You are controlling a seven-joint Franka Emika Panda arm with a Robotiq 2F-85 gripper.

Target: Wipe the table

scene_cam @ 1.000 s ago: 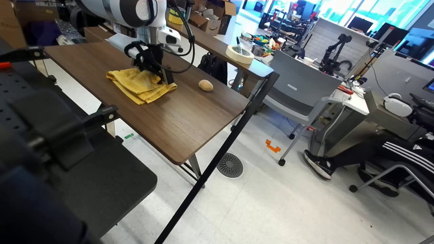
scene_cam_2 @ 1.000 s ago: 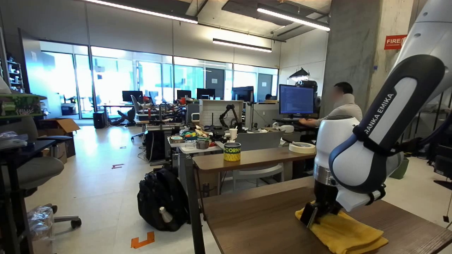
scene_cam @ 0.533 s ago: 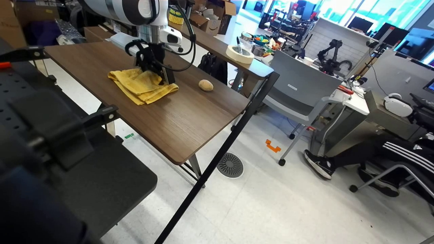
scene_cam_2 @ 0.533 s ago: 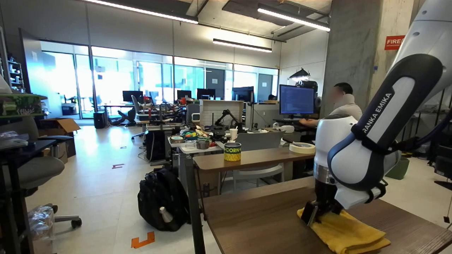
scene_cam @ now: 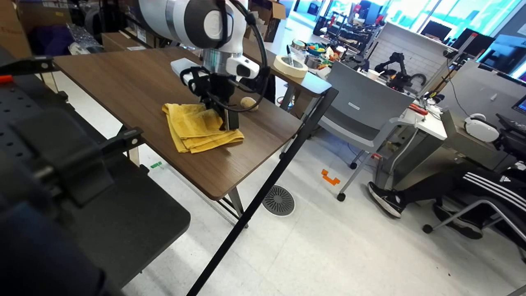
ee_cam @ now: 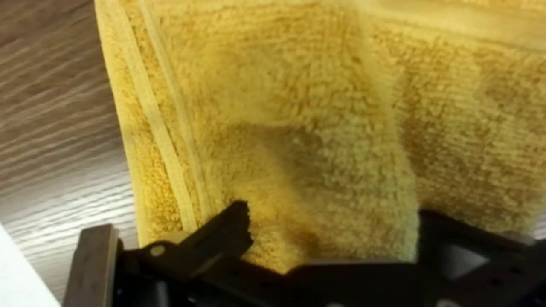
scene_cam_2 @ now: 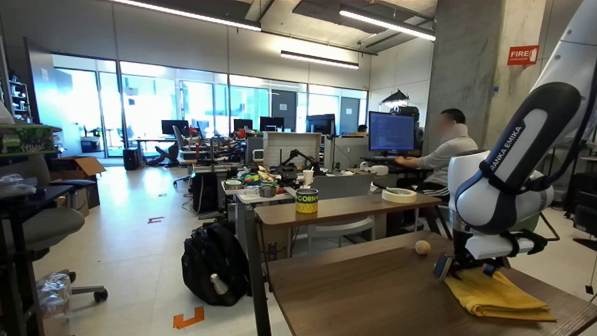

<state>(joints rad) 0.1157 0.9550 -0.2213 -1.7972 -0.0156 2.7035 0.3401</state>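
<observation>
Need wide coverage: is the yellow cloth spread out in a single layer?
No, an exterior view shows the yellow cloth folded in layers on the table.

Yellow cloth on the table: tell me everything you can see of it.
The yellow cloth looks like terry towelling, folded into layers, with flat paler bands near the edges and duller patches that may be stain or shadow. It lies on the brown table, mostly flat, slightly rumpled, no visible part overhanging. The robot's fingers, spread apart, stand over one side; at least one seems to touch it, but exact contact is hidden.
</observation>
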